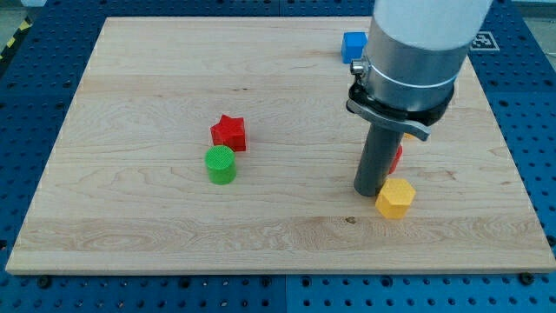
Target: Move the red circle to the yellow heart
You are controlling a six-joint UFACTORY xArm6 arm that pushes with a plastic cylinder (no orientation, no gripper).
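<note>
Red star [230, 132] touches green cylinder [221, 164]; blue block [353, 45] far off.

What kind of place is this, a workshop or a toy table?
Probably a robotics lab bench: a wooden board sits on a blue perforated table, with a robot arm over small coloured blocks, such as the red star.

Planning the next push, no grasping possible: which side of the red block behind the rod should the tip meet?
Probably its bottom side, pushing toward the view's top: the red block peeks out right of my tip, and a yellow sliver, perhaps the heart, shows just above it. Shape is hidden.
</note>
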